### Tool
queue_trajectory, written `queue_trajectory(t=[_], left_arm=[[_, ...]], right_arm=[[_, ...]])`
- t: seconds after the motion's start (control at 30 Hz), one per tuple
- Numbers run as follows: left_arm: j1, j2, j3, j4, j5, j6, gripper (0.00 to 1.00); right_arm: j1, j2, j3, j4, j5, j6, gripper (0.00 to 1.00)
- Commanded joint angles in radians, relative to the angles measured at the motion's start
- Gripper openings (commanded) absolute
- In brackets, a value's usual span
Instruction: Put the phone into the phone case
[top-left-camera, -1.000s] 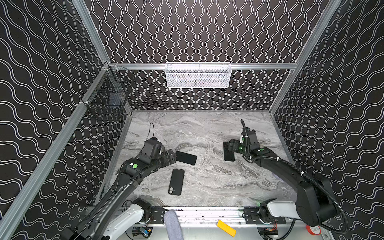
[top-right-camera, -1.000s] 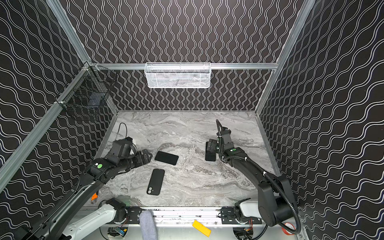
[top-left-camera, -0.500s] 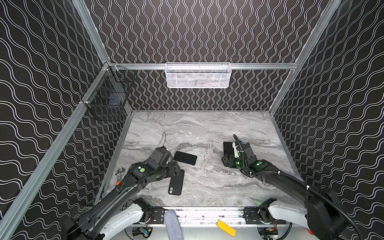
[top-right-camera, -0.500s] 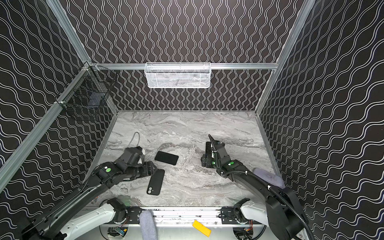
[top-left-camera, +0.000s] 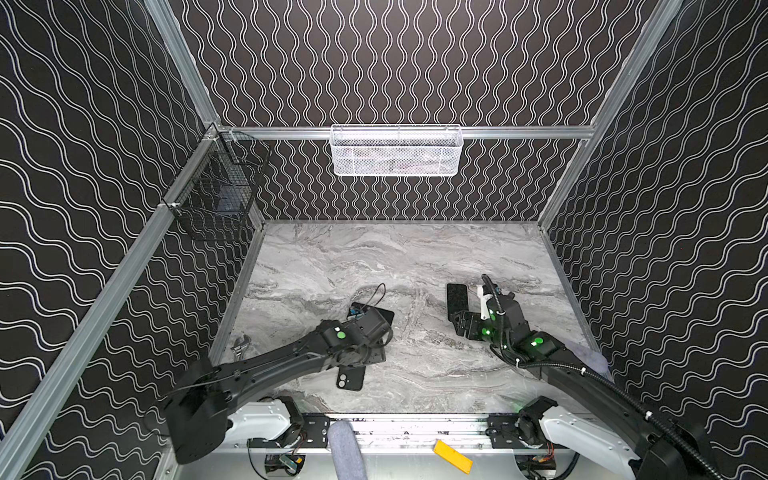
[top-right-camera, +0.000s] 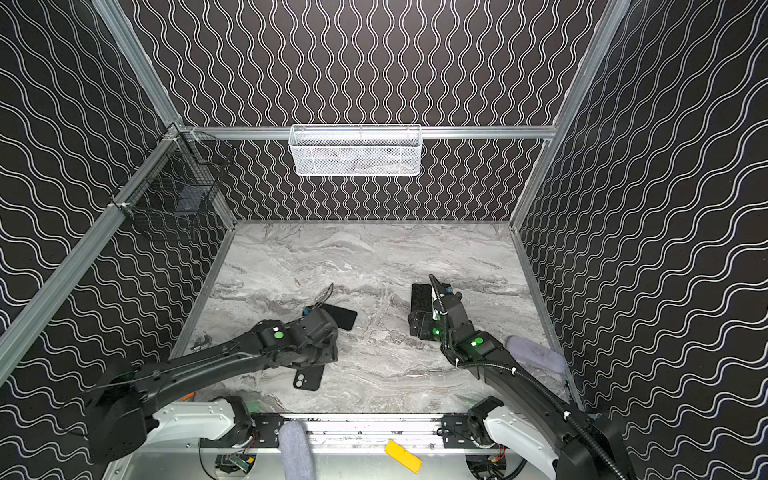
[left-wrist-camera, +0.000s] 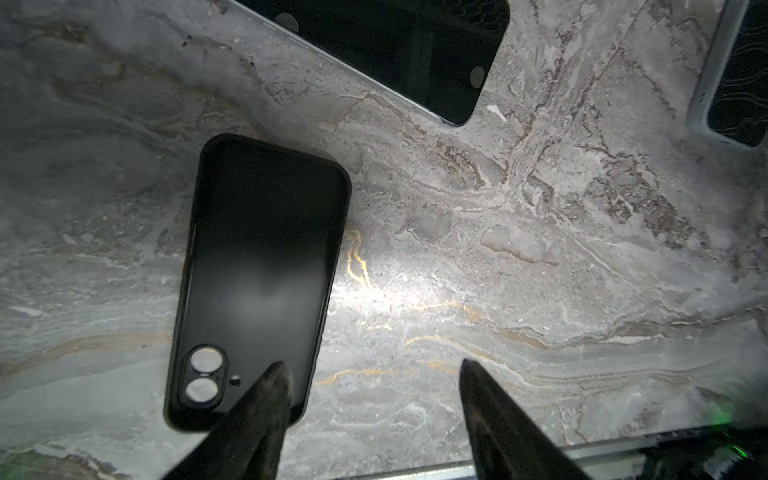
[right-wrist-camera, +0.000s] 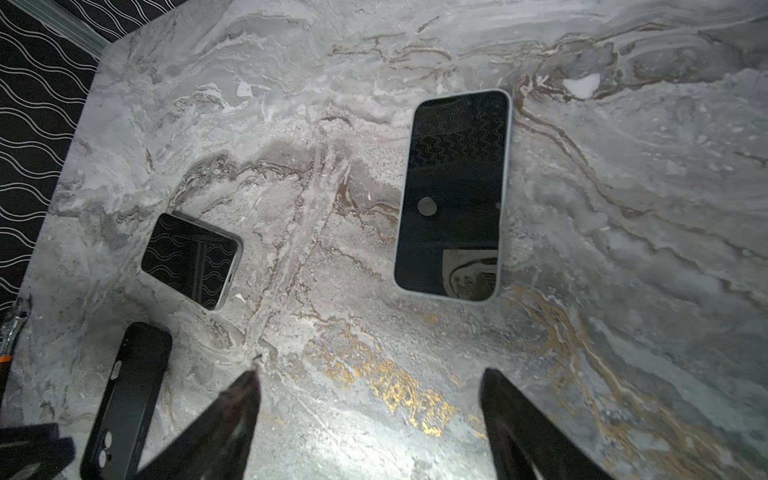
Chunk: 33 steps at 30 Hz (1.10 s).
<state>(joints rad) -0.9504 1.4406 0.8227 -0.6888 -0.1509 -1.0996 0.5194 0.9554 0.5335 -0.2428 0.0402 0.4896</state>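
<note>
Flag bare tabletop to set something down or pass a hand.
Widest: far half of the marble table, back wall to both phones. Also the middle lane between left phone and right phone, toward the front edge. Crowded: front left, where the left pincer sits over the phone case, beside the left phone.

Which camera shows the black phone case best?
The left wrist view: the phone case lies nearly whole, camera cutouts plain. In both top views the left arm hides most of the case; the right wrist view shows it small and oblique.
</note>
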Motion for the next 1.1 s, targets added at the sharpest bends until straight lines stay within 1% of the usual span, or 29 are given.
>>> queue_trajectory(t=[0.0,0.07,0.23,0.4,0.47,0.53,0.6,0.67,0.83,0.9,1.0,1.03,1.07], left_arm=[[-0.013,0.064,0.013,0.057,-0.031,-0.004,0.68],[-0.016,0.094,0.013,0.090,-0.036,0.016,0.65],[-0.016,0.152,0.045,0.049,-0.104,0.054,0.63],[-0.016,0.202,0.040,0.057,-0.116,0.075,0.60],[-0.016,0.221,0.024,0.085,-0.108,0.085,0.54],[-0.016,0.236,0.015,0.098,-0.111,0.083,0.52],[-0.016,0.243,0.007,0.115,-0.119,0.092,0.47],[-0.016,0.253,0.006,0.127,-0.120,0.105,0.44],[-0.016,0.299,0.015,0.125,-0.129,0.132,0.25],[-0.016,0.309,0.012,0.143,-0.127,0.160,0.15],[-0.017,0.305,0.007,0.163,-0.117,0.207,0.06],[-0.017,0.300,0.006,0.167,-0.117,0.223,0.01],[-0.019,0.296,0.008,0.167,-0.120,0.240,0.00]], right_arm=[[-0.001,-0.014,-0.016,-0.019,0.018,0.019,0.85],[-0.002,-0.019,-0.019,-0.022,0.019,0.017,0.85],[-0.001,-0.032,-0.018,-0.027,0.021,0.011,0.86],[-0.001,-0.029,-0.014,-0.027,0.020,0.016,0.86],[-0.001,-0.028,-0.011,-0.023,0.006,0.012,0.86],[-0.002,-0.027,-0.006,-0.026,-0.005,0.007,0.86],[-0.001,-0.028,-0.006,-0.032,-0.006,0.008,0.86],[-0.001,-0.034,-0.007,-0.036,-0.007,0.013,0.86],[-0.001,-0.062,-0.022,-0.036,-0.010,0.027,0.86],[-0.002,-0.069,-0.023,-0.042,-0.008,0.029,0.86],[-0.001,-0.066,-0.014,-0.056,0.002,0.027,0.86],[-0.002,-0.062,-0.007,-0.063,0.007,0.026,0.86],[-0.002,-0.058,0.001,-0.070,0.012,0.023,0.86]])
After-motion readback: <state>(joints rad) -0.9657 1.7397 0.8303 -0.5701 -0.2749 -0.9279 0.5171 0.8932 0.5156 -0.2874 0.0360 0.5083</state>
